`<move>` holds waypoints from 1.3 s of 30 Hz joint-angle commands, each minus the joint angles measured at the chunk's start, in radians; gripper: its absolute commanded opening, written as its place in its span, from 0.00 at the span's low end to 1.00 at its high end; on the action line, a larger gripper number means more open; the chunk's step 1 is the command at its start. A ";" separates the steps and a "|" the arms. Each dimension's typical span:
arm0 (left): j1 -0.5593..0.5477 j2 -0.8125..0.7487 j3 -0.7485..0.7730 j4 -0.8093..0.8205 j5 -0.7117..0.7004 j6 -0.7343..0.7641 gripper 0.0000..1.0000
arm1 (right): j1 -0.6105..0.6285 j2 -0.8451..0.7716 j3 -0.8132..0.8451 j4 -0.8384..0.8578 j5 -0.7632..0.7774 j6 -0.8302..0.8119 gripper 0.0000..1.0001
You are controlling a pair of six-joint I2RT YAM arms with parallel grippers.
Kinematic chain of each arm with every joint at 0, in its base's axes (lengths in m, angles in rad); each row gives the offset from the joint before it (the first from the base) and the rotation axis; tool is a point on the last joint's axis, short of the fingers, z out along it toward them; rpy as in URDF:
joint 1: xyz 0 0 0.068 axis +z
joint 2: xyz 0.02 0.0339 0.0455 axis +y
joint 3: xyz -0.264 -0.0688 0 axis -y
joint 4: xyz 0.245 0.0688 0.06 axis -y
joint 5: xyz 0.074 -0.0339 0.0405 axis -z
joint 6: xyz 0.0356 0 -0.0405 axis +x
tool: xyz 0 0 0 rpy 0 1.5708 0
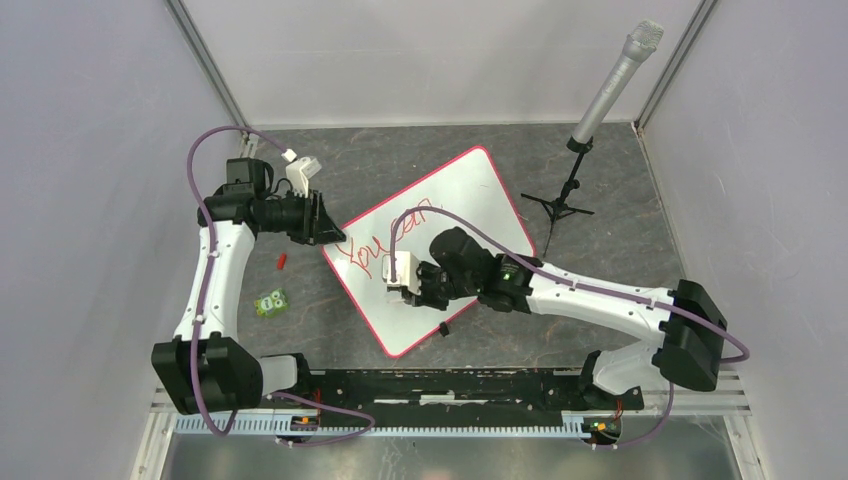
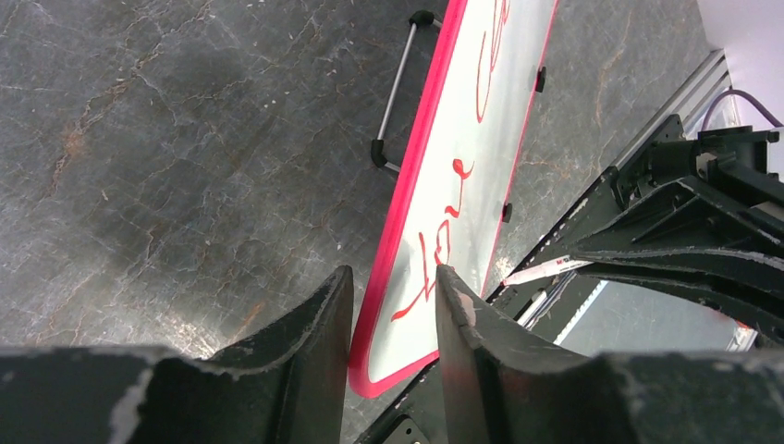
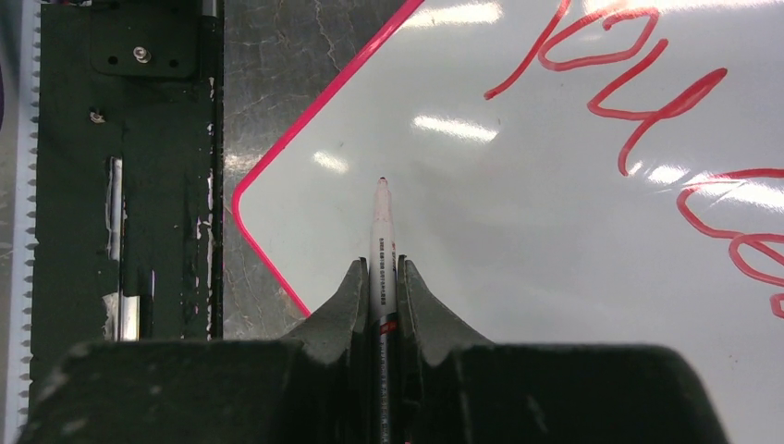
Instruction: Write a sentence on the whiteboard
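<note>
The whiteboard (image 1: 455, 195) lies tilted on the dark table, and only "You can" of the sentence (image 1: 385, 238) shows in red. My left gripper (image 1: 328, 232) sits at the board's left corner. In the left wrist view my left gripper (image 2: 393, 277) has its jaws open, and between them shows the pink-framed corner of the whiteboard (image 2: 499, 120), beside the red text (image 2: 455, 171). My right gripper (image 1: 400, 282) is over the board. In the right wrist view my right gripper (image 3: 381, 268) is shut on a white marker (image 3: 381, 227), its tip at blank whiteboard (image 3: 518, 259) below the red writing (image 3: 647, 102).
A microphone on a black tripod (image 1: 610, 85) stands past the board's right corner. A small red cap (image 1: 282, 261) and a green block (image 1: 271, 302) lie left of the board. The black base rail (image 1: 450, 388) runs along the near edge, with bright metal showing in its slots.
</note>
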 commanded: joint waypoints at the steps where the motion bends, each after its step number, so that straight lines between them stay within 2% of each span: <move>1: -0.003 0.005 0.009 0.011 0.030 0.037 0.42 | 0.022 0.017 0.004 0.068 0.046 -0.016 0.00; 16: -0.003 0.007 0.007 0.011 0.027 0.038 0.28 | 0.048 0.068 0.015 0.082 0.115 -0.045 0.00; 27: -0.003 0.008 0.010 0.011 0.016 0.039 0.23 | 0.042 0.079 0.047 0.064 0.169 -0.060 0.00; 39: -0.003 0.016 0.018 0.011 0.011 0.037 0.19 | 0.023 0.051 0.009 0.045 0.166 -0.065 0.00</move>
